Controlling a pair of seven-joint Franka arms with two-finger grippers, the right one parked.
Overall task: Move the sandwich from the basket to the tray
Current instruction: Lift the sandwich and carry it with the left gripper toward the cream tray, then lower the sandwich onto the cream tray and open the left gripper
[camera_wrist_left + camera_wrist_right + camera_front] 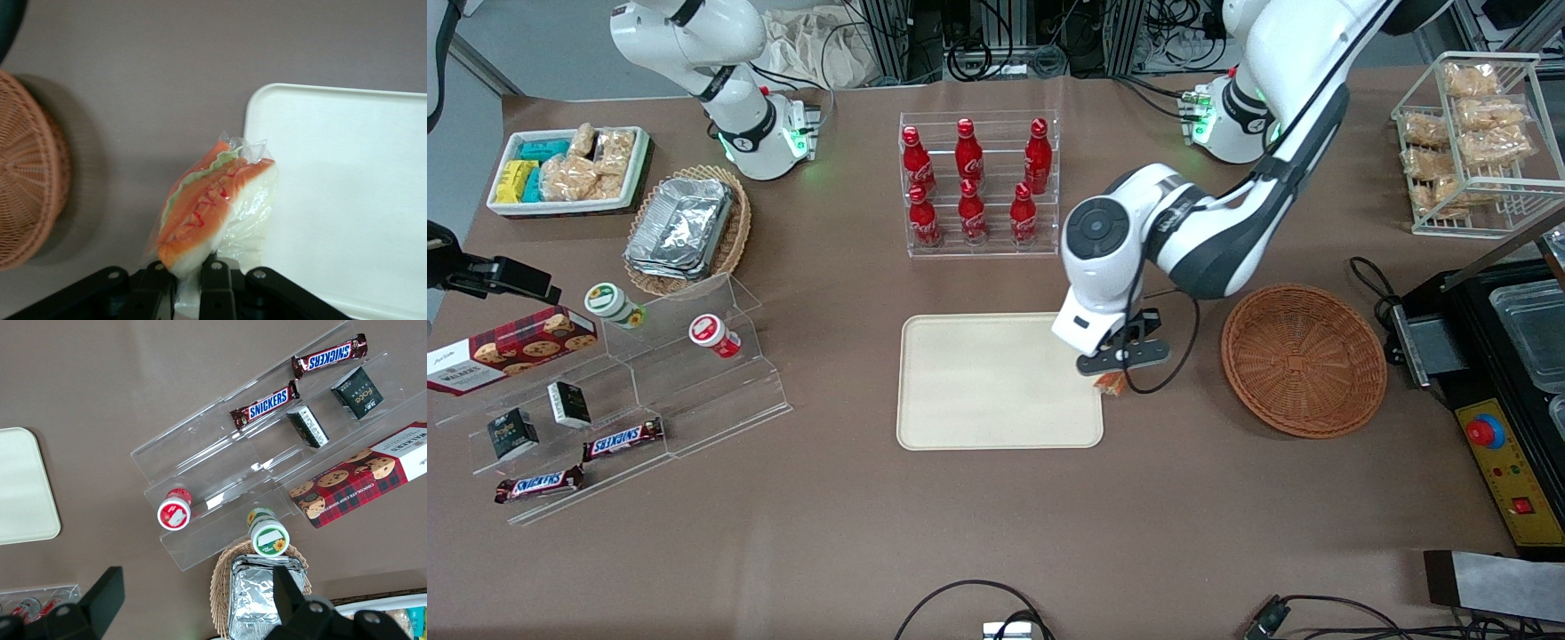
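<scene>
Black two-finger gripper [1119, 367] clamped on the small elongated wrapped bun sandwich [213, 210], hanging over the edge of the flat cream-beige plastic tray [996, 382] at its end toward the working arm. Fingers [215, 283] pinched onto the pale bread at the bun's base; orange and green filling turned up toward the wrist camera, clear wrap crinkled at the tip. Sandwich half over bare table, half over the tray's rim.

Underneath everything, a wide brown matte table [996, 533], cables trailing along its edge nearest the front camera. Tray near the middle, nothing resting on it. Round reddish-brown woven wicker basket [1304, 359] just beside the tray, toward the working arm's end, nothing inside. Clear acrylic rack of red cola bottles [978, 182] farther from the front camera than the tray. Toward the parked arm's end: clear stepped display [640, 391] with chocolate bars, small boxes and a biscuit box, and a lighter tan basket of foil containers [685, 227]. White wire rack of bagged tan snacks [1467, 133] toward the working arm's end.
</scene>
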